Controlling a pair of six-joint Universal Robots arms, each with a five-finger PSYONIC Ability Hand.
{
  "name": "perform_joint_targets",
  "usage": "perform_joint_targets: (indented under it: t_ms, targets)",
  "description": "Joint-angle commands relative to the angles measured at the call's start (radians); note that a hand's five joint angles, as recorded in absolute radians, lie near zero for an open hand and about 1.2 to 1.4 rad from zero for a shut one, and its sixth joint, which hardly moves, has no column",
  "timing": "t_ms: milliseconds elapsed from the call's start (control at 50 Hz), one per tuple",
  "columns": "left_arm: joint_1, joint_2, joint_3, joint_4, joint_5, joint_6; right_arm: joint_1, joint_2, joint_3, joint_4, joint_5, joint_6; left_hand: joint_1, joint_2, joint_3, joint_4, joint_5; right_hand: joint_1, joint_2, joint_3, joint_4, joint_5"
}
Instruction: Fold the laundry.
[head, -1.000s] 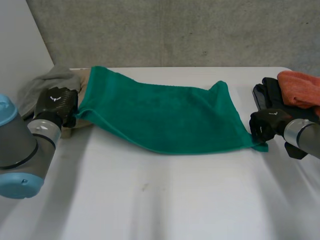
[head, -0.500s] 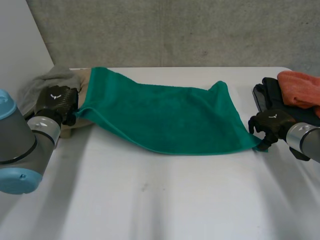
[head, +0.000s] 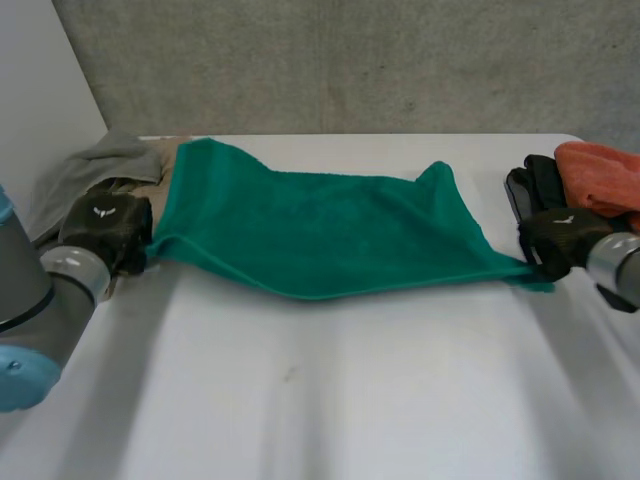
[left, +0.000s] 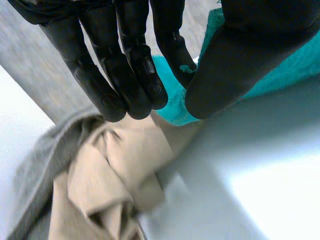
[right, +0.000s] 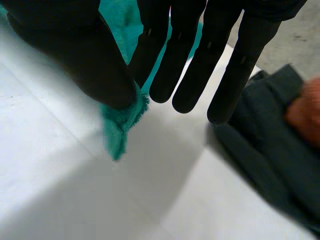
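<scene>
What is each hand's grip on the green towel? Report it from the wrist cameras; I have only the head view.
Observer: The left hand pinches the green towel at a corner, between thumb and fingers.
Operator: Give me the right one.
Observer: The right hand pinches the opposite corner between thumb and a finger; the frayed tip pokes out past the thumb.
Operator: Say what lies under the left fingertips.
Observer: A crumpled beige cloth, with a grey cloth beside it.
</scene>
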Motion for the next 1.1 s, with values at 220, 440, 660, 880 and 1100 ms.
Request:
perform_joint_targets:
  t_ms: [220,440,660,880,1100]
  targets:
    - [0.016,0.204,-0.208,-0.526,0.020,0.258,-0.173,-0.338,0.287,0.449,0.046,-0.657,0.280,0.201,0.209,0.198,0.224,0.276,0.224,0.215,0.202,0.236]
    - [-0.013,-0.019,0.034,-0.347,-0.015,0.213,-0.047,-0.180,0.128,0.267,0.087,-0.499,0.280,0.201,0.209,0.198,0.224,0.276,0.224,0.215,0.202,0.236]
    - [-0.036,-0.313,0.382,-0.282,-0.173,0.131,0.049,0.019,-0.099,-0.096,0.105,-0.344,0.280,0.201,0.209,0.198,0.224,0.276,0.224,0.215,0.202,0.236]
    - [-0.076,-0.513,0.643,-0.226,-0.213,0.142,0.105,0.269,-0.303,-0.345,0.177,-0.329,0.280,0.201,0.209,0.198,0.224,0.276,0.224,0.215,0.202,0.236]
    - [-0.123,-0.536,0.680,-0.227,-0.248,0.166,0.140,0.343,-0.322,-0.425,0.220,-0.334,-0.942,-1.021,-1.013,-1.024,-0.998,-0.946,-0.998,-1.006,-1.020,-0.986]
